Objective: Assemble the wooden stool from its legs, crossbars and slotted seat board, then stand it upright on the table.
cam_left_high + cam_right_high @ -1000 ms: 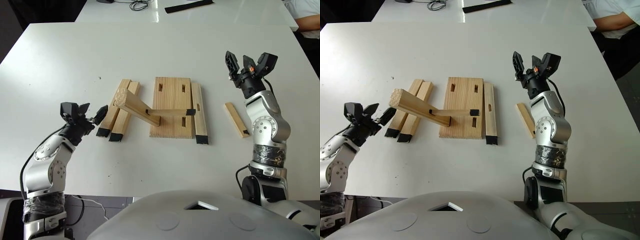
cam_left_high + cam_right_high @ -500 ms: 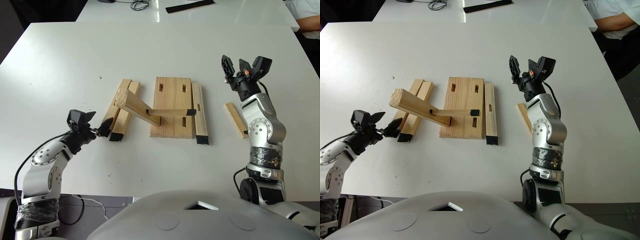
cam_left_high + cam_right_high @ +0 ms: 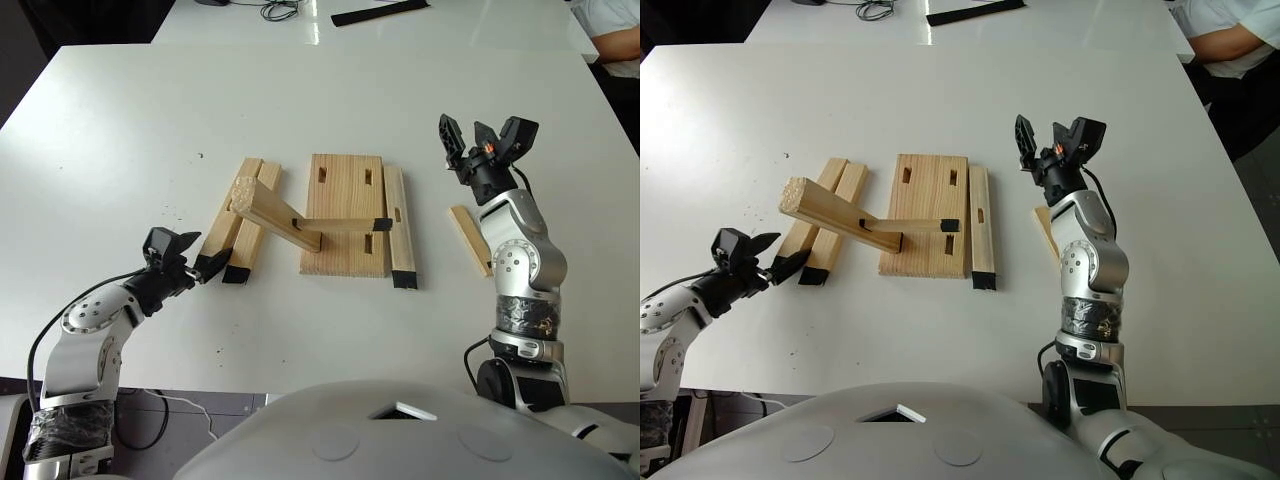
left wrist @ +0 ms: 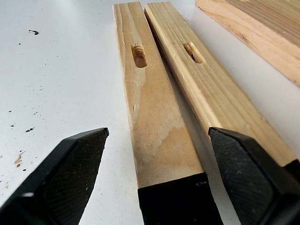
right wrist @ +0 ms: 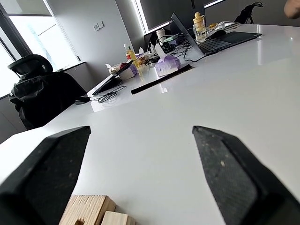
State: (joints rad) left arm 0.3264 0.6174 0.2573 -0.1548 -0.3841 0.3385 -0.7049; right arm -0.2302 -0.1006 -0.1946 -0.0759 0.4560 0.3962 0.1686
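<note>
The slotted seat board lies flat mid-table. Two legs with black-capped ends lie side by side to its left. A third leg stands upright in one of the board's slots, joined to a crossbar that crosses the board. Another leg lies along the board's right edge, and a short crossbar lies farther right. My left gripper is open, low over the table at the capped ends of the two legs. My right gripper is open and raised, right of the board, above the short crossbar's far end.
The white table has bare surface all around the parts. A second table behind holds a black strip and cables. In the right wrist view a laptop and small items stand on far desks.
My left gripper has dropped and slid toward the capped ends of the two flat legs. My right gripper has shifted slightly left and lower. The wooden parts have not moved.
</note>
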